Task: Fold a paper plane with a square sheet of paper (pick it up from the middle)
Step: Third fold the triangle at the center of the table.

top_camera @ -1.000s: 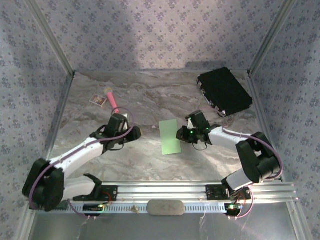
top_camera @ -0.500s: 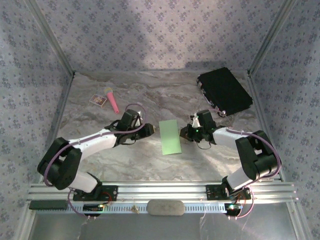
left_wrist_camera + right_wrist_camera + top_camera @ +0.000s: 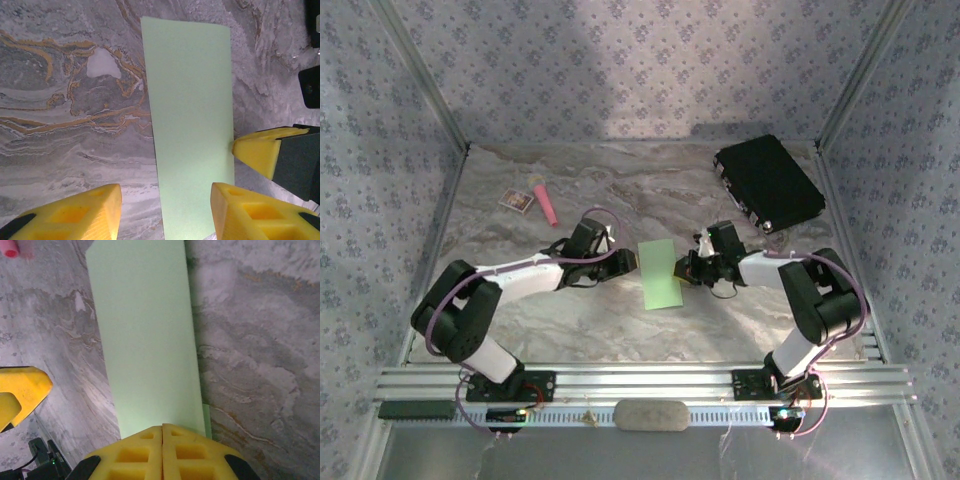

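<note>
Floral-patterned walls [image 3: 640, 60] enclose a grey marbled tabletop [image 3: 620, 190] edged by aluminium rails [image 3: 650, 380].

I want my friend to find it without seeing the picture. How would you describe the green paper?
Look at the middle of the marble table, between the left hand and right hand. There lies the folded paper: flat, lime-green, long and narrow, unlike the pink stick and black case farther back.

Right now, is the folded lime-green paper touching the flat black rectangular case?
Apart. The top view shows bare marble table between the lime-green paper at the middle and the black rectangular case at the back right.
</note>
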Motion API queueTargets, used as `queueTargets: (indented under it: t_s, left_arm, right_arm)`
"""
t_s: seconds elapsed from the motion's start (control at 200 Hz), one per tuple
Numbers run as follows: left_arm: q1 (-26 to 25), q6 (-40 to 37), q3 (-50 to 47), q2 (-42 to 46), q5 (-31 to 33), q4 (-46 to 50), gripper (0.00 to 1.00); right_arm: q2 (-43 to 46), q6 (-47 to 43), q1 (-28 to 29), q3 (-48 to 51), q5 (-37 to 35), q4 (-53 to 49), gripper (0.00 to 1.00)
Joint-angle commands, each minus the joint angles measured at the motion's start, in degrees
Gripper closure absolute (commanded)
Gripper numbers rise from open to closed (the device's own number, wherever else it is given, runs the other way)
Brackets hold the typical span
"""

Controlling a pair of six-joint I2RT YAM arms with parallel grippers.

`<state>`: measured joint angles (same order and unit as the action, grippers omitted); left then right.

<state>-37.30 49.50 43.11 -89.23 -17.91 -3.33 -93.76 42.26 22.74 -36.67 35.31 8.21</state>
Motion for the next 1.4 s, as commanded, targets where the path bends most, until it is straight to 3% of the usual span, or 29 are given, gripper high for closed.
queueTargets:
  t_s: [0.0,0.41,0.904,1.394]
  left_arm:
    - [-0.4,0.4,1.3,-0.5,-1.8,-1.9,0.50]
    - [-0.5,0.5,0.9,-1.0,-3.0,-2.5,0.50]
    - [-0.5,0.7,0.4,-0.5,-3.3,-2.4,0.49]
    - [-0.6,1.9,1.0,-3.6,-6.2,-5.1,0.48]
  right_arm:
    - [-2.1,0.6,0.2,-0.6,1.1,0.3,0.92]
    - [-2.3,3.4,0.5,4.0,0.1,3.1,0.93]
    - [0.1,3.2,0.7,-0.4,0.8,0.2,0.93]
    - [1.4,3.7,-0.9,2.3,1.8,3.0,0.92]
